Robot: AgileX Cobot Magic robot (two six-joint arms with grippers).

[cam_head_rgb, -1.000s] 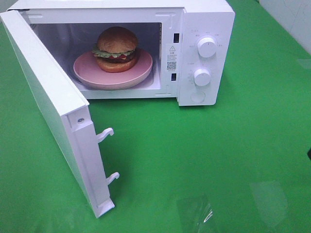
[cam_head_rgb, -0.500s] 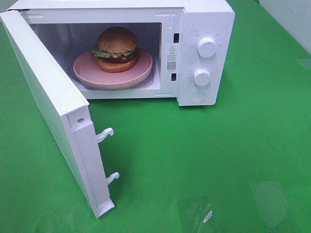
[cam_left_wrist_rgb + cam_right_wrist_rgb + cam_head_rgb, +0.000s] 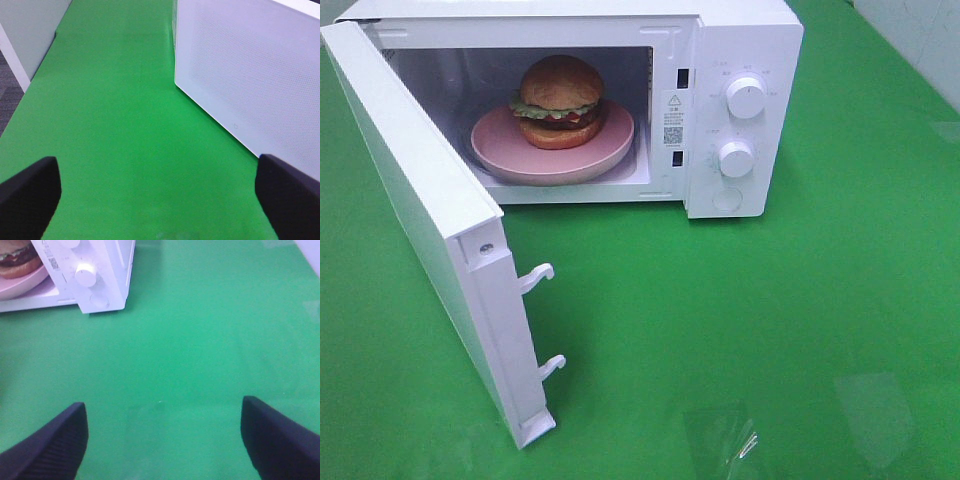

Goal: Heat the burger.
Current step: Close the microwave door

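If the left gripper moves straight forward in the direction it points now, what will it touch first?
Probably the green tabletop: the open left gripper aims at bare cloth. The open microwave door stands to one side of that line, though depth is hard to judge.

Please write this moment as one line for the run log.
burger on pink plate inside microwave | microwave door open | left gripper open, empty | right gripper open, empty | likely next: close door

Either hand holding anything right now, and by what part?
Nothing is held. The left hand and right hand are both open and empty; the burger sits on the pink plate inside the microwave.
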